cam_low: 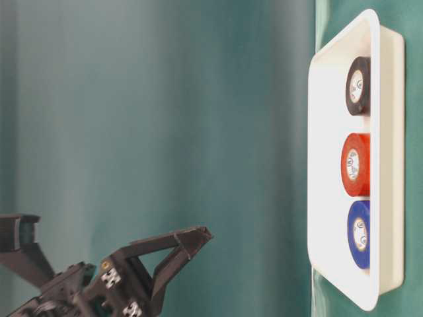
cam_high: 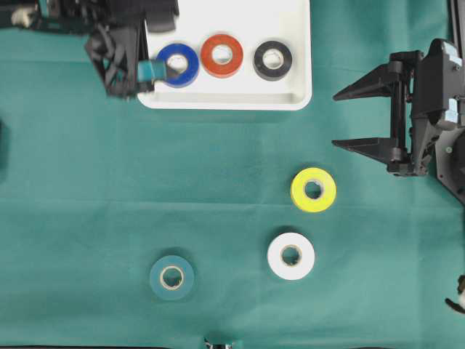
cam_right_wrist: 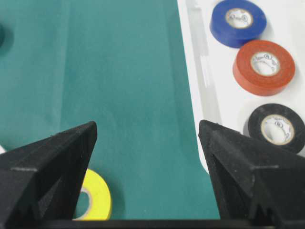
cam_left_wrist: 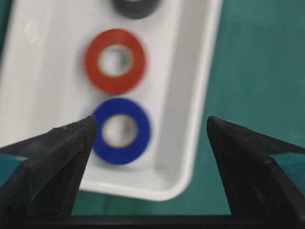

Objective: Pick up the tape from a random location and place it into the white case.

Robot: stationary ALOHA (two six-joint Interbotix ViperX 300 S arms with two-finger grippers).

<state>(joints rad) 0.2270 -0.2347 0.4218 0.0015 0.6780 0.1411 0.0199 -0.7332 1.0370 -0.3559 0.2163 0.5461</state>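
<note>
Green cloth covers the surface [cam_high: 87, 182], and three rolls are already lying in the white case [cam_high: 290, 80] up top: blue [cam_high: 179, 64], red [cam_high: 221, 54], black [cam_high: 272, 59], in a row from left to right. Three more wait out on the cloth.

Starting at the left, the left gripper [cam_high: 149, 69] sits over the case's left end, jaws spread wide with nothing between them; its wrist view looks down at a slant on the blue roll [cam_left_wrist: 121, 131], which lies flat in the case, free of both fingers. From that gripper the teal roll [cam_high: 172, 276] lies at about 6 o'clock, well apart, down near the bottom edge. My call: that one belongs to the left arm.

Moving across, the white roll [cam_high: 291, 255] sits right of centre, and the yellow roll [cam_high: 313, 190] lies near it at about 1 o'clock, apart from it.

Over on the right, the right gripper [cam_high: 349, 120] hangs open and empty, fingers pointing toward 9 o'clock. The yellow roll lies at about 7 o'clock from its tips, near, peeking in at the bottom of its wrist view [cam_right_wrist: 93, 202]. This arm is the nearer one for yellow and white, I'd say. Every roll lies flat, hole up, so no long axis to line up with; any approach angle should do.
</note>
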